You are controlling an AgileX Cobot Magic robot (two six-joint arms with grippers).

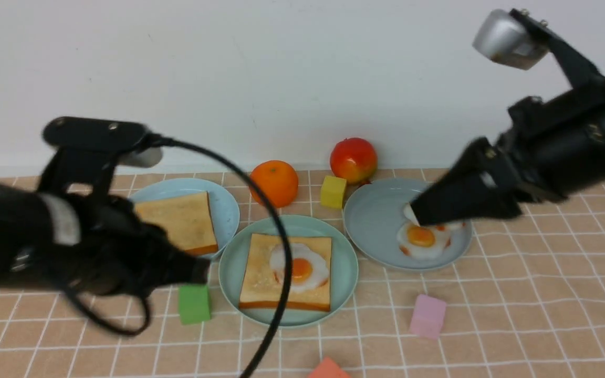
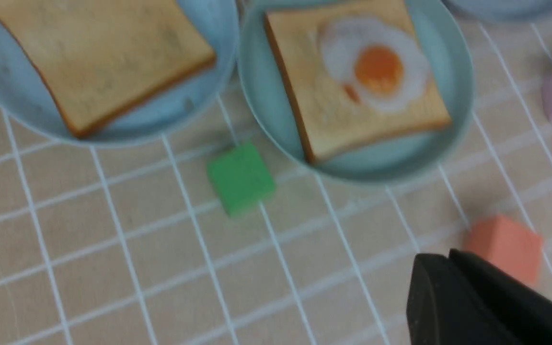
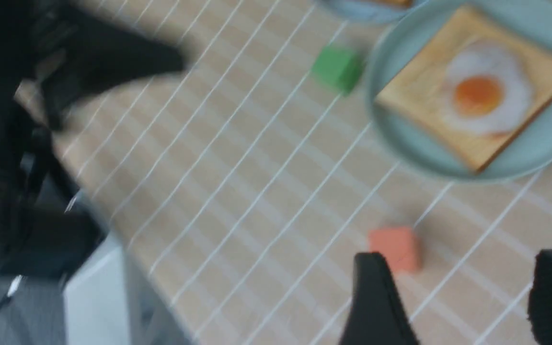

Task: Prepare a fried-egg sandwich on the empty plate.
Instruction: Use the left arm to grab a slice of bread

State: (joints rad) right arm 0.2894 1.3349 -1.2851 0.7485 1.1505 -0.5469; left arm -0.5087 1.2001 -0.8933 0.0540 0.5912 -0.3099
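The mint-green plate [image 1: 229, 273] sits at the centre with one toast slice [image 1: 260, 273] on it and a fried egg [image 1: 300, 268] on top of the toast; all three also show in the left wrist view [image 2: 453, 62]. The second toast slice [image 1: 179, 220] lies on the pale sky-blue plate [image 1: 223, 205] to the left. My left gripper [image 1: 197, 270] is shut and empty, left of the mint plate, its tips together [image 2: 431, 263]. My right gripper [image 1: 418, 212] hangs open and empty [image 3: 463, 287], in front of the grey-blue plate [image 1: 376, 220], which holds another egg [image 1: 423, 239].
An orange [image 1: 274, 182], an apple [image 1: 353, 159] and a yellow cube [image 1: 333, 191] stand behind the plates. A green cube [image 1: 194, 303], a pink cube [image 1: 427, 316] and an orange-red cube [image 1: 327, 369] lie in front. The left arm's cable [image 1: 276, 252] loops across the mint plate.
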